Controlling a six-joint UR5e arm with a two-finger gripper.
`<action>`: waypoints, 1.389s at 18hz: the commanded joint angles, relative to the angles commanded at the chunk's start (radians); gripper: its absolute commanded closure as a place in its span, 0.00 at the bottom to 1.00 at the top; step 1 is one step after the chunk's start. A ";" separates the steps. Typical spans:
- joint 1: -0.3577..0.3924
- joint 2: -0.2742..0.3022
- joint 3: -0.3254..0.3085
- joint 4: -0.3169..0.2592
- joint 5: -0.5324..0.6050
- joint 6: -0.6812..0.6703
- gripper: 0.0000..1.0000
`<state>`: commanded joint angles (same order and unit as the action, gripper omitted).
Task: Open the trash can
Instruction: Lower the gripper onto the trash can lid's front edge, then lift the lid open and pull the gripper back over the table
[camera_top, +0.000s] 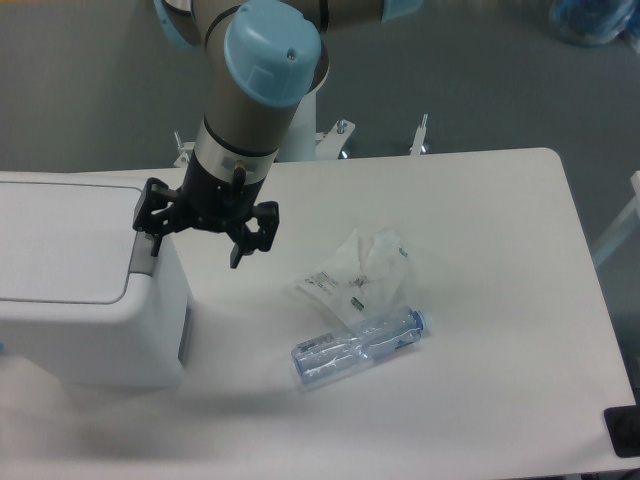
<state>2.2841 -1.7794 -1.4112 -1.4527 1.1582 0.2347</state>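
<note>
My claw (196, 238) is open, fingers spread wide, holding nothing. It hangs at the right edge of the bin (90, 290), pointing down. Left finger (152, 222) sits over the grey tab (143, 250) on the lid's right side; can't tell if it touches. Right finger (246, 238) is out past the bin, above the bare table (490, 260).

Bin: big white box, rounded corners, at the table's left side, cut off by the left frame edge. Lid (60, 240) flat and shut. Grey strip visible on its right wall, low down.

My arm (250, 90) comes in from the top, grey tube with a light blue cap, wrist angled down to the left.

Right of the bin, well apart from it: crumpled clear plastic bag (358, 272) with a printed label, lying flat. Just below it, touching or overlapping its lower edge, a clear bottle (360, 345) on its side, bluish, cap end pointing right and slightly up. Both are mid-table, away from my claw.

Dark object (622, 432) at the lower right corner, cut by the frame; can't tell what it is. Grey floor behind the table.
</note>
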 joint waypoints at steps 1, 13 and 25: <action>0.000 0.000 0.000 0.002 0.000 0.000 0.00; 0.002 0.003 0.026 0.024 0.002 0.009 0.00; 0.231 0.005 0.035 0.218 0.140 0.480 0.00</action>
<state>2.5154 -1.7748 -1.3760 -1.2349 1.2977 0.7143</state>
